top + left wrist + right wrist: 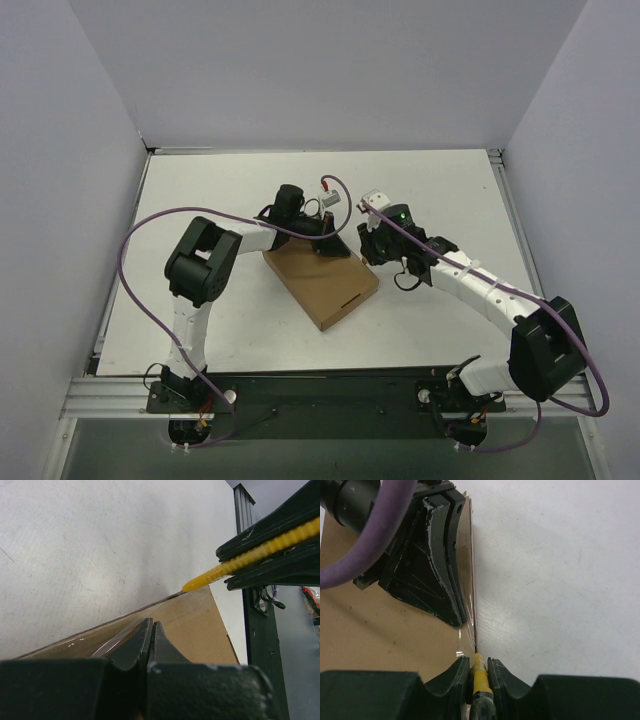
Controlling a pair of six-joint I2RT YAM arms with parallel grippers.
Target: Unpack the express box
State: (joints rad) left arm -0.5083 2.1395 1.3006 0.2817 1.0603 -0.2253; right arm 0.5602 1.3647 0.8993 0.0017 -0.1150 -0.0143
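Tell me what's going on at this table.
The cardboard box is closed. The left gripper, shut, sits against the box's top near one edge. The right gripper holds a yellow knife with its tip at that same edge, seemingly to cut the box open.

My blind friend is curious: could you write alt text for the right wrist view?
The right tool grips a slim yellow utility knife, its tip at the edge of a flat brown cardboard box. The left tool, shut, rests on the box.
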